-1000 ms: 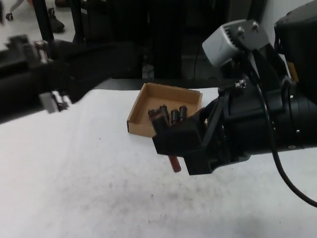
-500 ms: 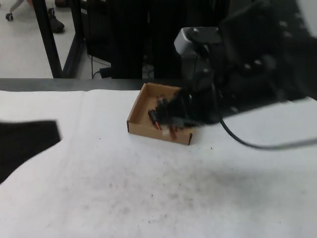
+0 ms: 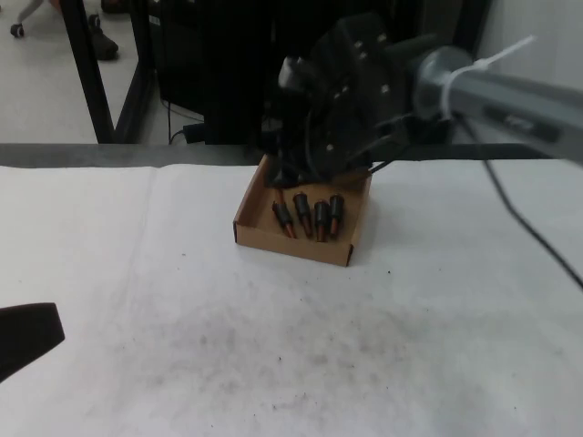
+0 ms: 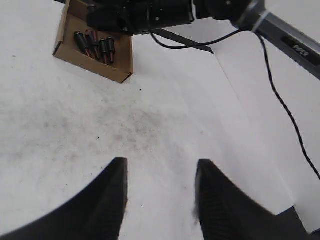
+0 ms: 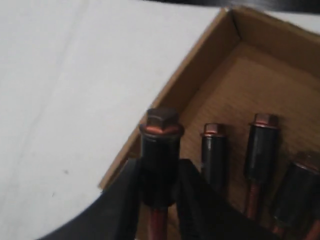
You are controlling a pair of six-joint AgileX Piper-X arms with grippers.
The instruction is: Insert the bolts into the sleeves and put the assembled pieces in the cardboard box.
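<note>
Presently, an assembled piece (image 5: pixel 159 145) is gripped firmly by the right gripper (image 5: pixel 160 167) over a wall of the cardboard box (image 5: pixel 197 80).
Four further pieces (image 5: pixel 214 152) are laid inside the box, which is set by the table's (image 3: pixel 273 355) far edge; the left gripper (image 4: pixel 160 172) is seen released toward the near-left corner.

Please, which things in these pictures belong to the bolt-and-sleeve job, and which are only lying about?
Belong to the job:
cardboard box
four assembled pieces in it

Only lying about:
white cover under the box
black frame post farther back
</note>
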